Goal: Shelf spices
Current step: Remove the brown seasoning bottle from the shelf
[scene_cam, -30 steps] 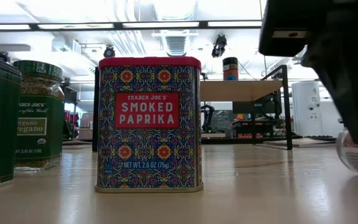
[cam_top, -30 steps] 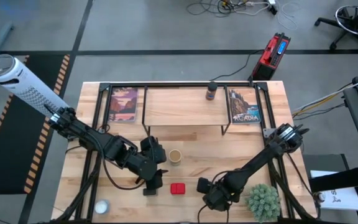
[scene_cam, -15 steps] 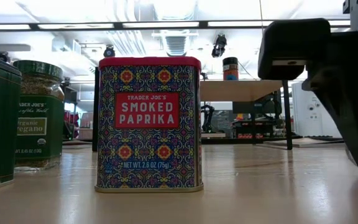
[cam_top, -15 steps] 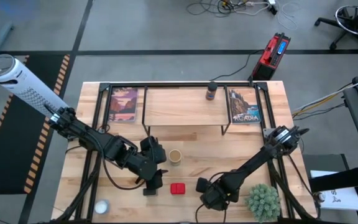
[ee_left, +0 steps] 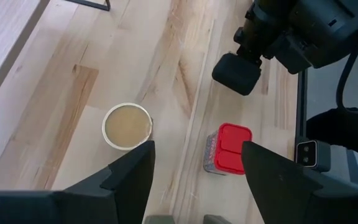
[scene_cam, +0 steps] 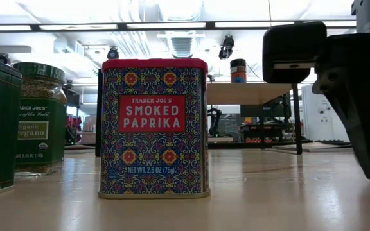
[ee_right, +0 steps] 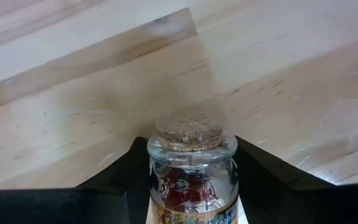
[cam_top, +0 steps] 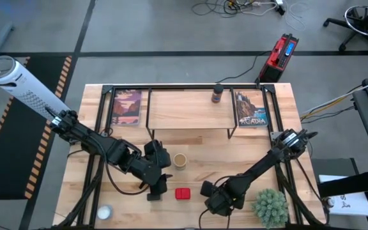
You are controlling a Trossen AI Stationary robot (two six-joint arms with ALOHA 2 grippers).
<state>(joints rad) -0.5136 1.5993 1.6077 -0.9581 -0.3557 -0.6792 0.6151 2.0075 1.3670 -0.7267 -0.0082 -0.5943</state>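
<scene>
Spices are mostly sitting on the worktop [cam_top: 280, 121], waiting their turn; only the brown bottle [cam_top: 217, 94] is standing on the shelf [cam_top: 187, 108], toward 1 o'clock on it. At the worktop's 6 o'clock, the right gripper [ee_right: 191, 180] is straddling the clear jar [ee_right: 191, 165], fingers [ee_right: 263, 180] hugging both sides, seemingly closing for the lift. Left gripper [ee_left: 194, 168] is hovering at about 7 o'clock, fingers spread, facing the tan jar [ee_left: 127, 126] and red tin [ee_left: 227, 149], probably to pick next. Green jar [scene_cam: 40, 119] is standing behind.
</scene>
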